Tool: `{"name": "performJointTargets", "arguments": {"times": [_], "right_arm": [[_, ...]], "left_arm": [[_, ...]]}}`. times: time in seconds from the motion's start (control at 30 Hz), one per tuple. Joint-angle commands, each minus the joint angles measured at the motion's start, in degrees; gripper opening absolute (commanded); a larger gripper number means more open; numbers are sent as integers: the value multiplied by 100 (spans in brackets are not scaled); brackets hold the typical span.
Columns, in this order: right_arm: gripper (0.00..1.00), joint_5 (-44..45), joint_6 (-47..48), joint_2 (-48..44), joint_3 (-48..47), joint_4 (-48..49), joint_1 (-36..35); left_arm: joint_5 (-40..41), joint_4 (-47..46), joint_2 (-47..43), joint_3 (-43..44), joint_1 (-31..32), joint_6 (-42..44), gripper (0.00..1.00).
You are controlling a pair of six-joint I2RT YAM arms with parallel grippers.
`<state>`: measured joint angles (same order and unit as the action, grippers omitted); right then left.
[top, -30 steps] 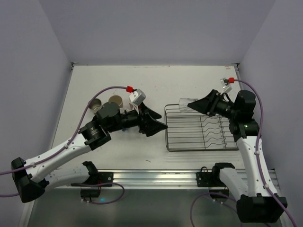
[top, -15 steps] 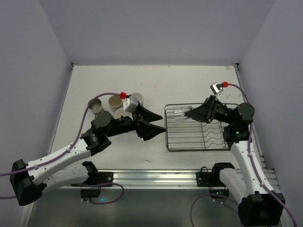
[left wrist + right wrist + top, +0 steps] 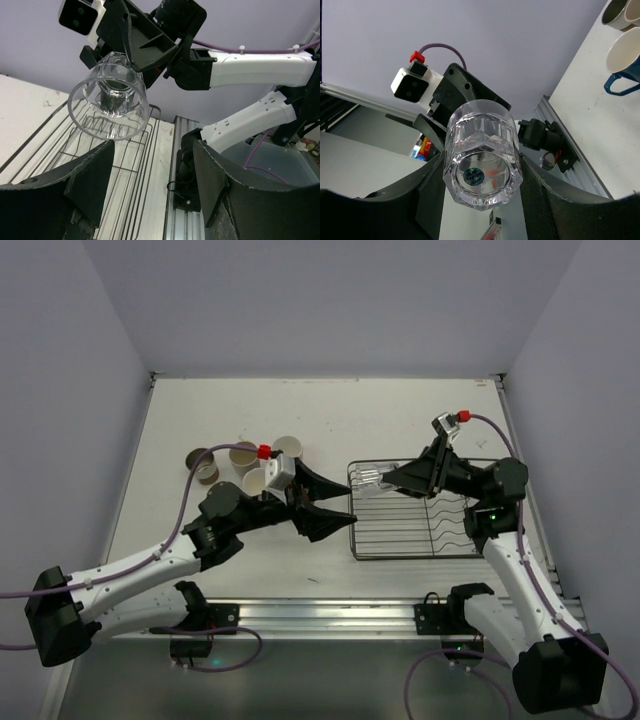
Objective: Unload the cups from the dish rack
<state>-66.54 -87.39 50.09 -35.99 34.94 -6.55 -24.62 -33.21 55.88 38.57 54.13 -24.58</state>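
My right gripper (image 3: 385, 480) is shut on a clear faceted glass cup (image 3: 371, 477), holding it on its side above the far left corner of the dark wire dish rack (image 3: 425, 530). The right wrist view shows the glass (image 3: 482, 160) base-on between the fingers. My left gripper (image 3: 350, 508) is open and empty, just left of the rack's left edge, facing the glass (image 3: 110, 97). Several ceramic mugs (image 3: 243, 453) stand on the table to the left of the rack. No mug shows in the rack.
The mugs cluster behind my left arm; one with a blue handle (image 3: 620, 82) and a cream inside shows in the right wrist view. The rack's wavy slots (image 3: 455, 520) are at its right end. Walls close the table on three sides.
My right gripper has carried the glass leftward, now over the rack's far left corner. My left arm has turned a little in place, its open gripper still facing the rack, uncovering more mugs behind it.
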Motion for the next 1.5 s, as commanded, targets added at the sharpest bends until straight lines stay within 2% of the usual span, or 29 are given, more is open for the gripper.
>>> {"name": "performJointTargets", "arguments": {"times": [0.0,0.37,0.57,0.7,0.9,0.97,1.0,1.03,1.1,1.17,1.2,1.23,1.3,1.33,1.43,1.47], "right_arm": [[0,343,178,54,-294,-222,-302],[0,1064,732,344,-690,-812,-1252],[0,1205,750,370,-638,-866,-1428],[0,1310,733,362,-655,-831,-1604],[0,1469,768,318,-743,-936,-1877],[0,1486,803,309,-752,-1006,-1894],[0,1478,803,291,-734,-1007,-1894],[0,1486,803,291,-734,-998,-1894],[0,1495,820,291,-743,-1015,-1903],[13,1495,899,300,-769,-1120,-1894],[26,1495,952,309,-830,-1216,-1894],[47,1486,1144,326,-883,-1348,-1894],[58,1469,1417,344,-1093,-1892,-1903],[77,1486,1749,335,-1182,-2390,-1894],[99,1522,2461,335,-1507,-3226,-1894],[99,1487,2595,353,-1569,-3395,-1894]], "left_arm": [[115,-344,160,239,98,243,68],[528,-616,459,415,265,339,67],[941,-713,380,336,309,427,66],[1416,-757,301,213,353,480,61],[2031,-669,213,107,388,550,33],[2084,-573,204,160,388,577,18],[2076,-511,204,169,388,586,4],[2102,-424,178,195,388,603,0],[2119,-388,143,169,379,586,0],[2111,-292,73,169,388,586,0],[2102,-161,38,169,379,577,0],[2111,-72,-6,169,388,577,0],[2119,304,-155,178,388,586,0],[2111,463,-208,178,388,603,0],[2041,1096,-551,143,388,656,0],[2049,1219,-778,99,379,673,0]]}}
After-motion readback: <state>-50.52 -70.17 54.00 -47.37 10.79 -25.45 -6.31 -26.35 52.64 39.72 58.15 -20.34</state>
